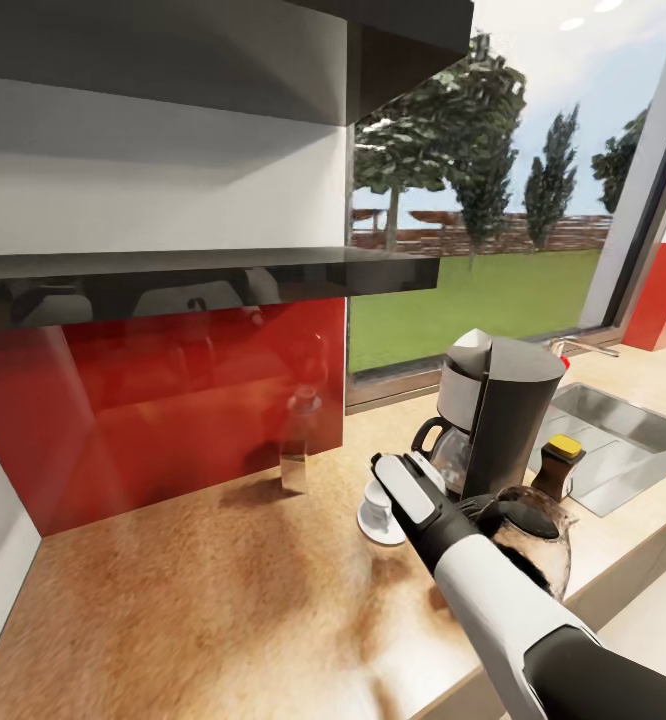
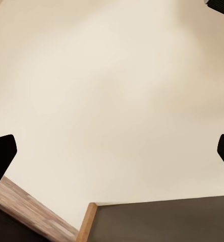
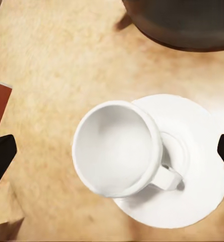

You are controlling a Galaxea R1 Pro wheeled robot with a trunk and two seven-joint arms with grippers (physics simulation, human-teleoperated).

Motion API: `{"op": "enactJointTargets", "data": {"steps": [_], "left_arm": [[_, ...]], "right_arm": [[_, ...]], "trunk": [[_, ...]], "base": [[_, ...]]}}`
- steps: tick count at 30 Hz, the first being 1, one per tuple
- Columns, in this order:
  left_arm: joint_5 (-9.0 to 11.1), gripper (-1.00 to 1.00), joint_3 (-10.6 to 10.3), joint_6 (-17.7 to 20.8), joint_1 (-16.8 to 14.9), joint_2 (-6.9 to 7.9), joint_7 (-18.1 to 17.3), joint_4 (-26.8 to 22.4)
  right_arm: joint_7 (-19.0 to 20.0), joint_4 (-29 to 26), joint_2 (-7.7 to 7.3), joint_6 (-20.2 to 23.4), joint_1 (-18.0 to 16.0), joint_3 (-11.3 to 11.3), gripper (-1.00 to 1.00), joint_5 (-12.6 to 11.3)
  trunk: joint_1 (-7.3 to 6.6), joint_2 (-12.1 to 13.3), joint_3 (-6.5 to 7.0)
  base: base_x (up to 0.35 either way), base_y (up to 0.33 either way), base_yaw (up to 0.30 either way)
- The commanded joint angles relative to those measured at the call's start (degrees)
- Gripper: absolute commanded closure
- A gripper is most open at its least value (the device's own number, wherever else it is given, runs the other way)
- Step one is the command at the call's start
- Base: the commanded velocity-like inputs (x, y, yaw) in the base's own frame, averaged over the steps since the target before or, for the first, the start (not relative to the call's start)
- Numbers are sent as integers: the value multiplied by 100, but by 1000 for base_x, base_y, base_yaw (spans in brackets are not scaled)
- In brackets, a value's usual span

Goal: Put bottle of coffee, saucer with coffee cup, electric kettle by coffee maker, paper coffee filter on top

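On the wooden counter (image 1: 173, 590) the coffee maker (image 1: 498, 420) stands by the sink (image 1: 623, 440). The kettle (image 1: 533, 535) is just beside it. The white cup (image 3: 117, 146) sits on its saucer (image 3: 203, 161), off-centre. Both the right gripper (image 3: 112, 151) above it and the left gripper (image 2: 112, 151) are released.

White coffee cup (image 3: 117, 148) on saucer (image 3: 195, 166), off-centre; countertop (image 3: 56, 65) beneath.

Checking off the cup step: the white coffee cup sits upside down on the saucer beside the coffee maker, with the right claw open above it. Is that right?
One thing is wrong: the coffee cup is upright, not upside down. The right wrist view looks straight into its empty bowl. The rest holds: it sits on the saucer beside the coffee maker, with the right claw open above it.
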Motion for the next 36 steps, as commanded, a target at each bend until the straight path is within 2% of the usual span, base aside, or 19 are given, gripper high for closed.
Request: {"op": "enactJointTargets", "data": {"steps": [1,7,17,21,25,29,32,34,35,36], "left_arm": [[57,-100,-49,-23,-1,-2,7,6],[53,-100,-48,-29,-1,0,7,6],[48,-100,-36,-46,-1,0,14,-1],[48,-100,-33,-48,-1,0,15,0],[48,-100,-29,-48,-1,0,16,-2],[48,-100,-25,-49,-1,-1,16,-1],[48,-100,-24,-49,-1,-1,16,-2],[51,-100,-21,-49,-1,0,16,-1],[57,-100,-17,-49,-1,0,16,-2],[58,-100,-15,-49,-1,-3,16,-2]], "right_arm": [[-32,-83,0,42,-4,8,-100,-3],[-37,-396,0,57,-4,26,-100,-3],[-27,-421,0,56,-4,109,-100,-6],[-15,-425,0,51,-4,392,-100,-10],[-5,-464,0,44,-4,776,-100,-12],[44,-521,0,42,-4,998,-100,-12],[434,-530,0,44,-4,1247,-100,-10],[884,-497,0,48,-4,1397,-100,-7],[1383,-476,0,58,-4,1525,-100,-4],[1457,-476,0,58,-4,1556,-100,-4]], "trunk": [[3,-7,-6],[3,-7,-6],[3,-7,-6],[3,-7,-6],[3,-7,-6],[3,-7,-6],[3,-7,-6],[3,-7,-6],[3,-7,-6],[3,-7,-6]], "base": [[0,0,0],[0,0,0],[0,0,0],[0,0,0],[-12,12,0],[-169,158,0],[-234,220,0],[-245,230,0],[-249,234,0],[-250,234,0]]}}
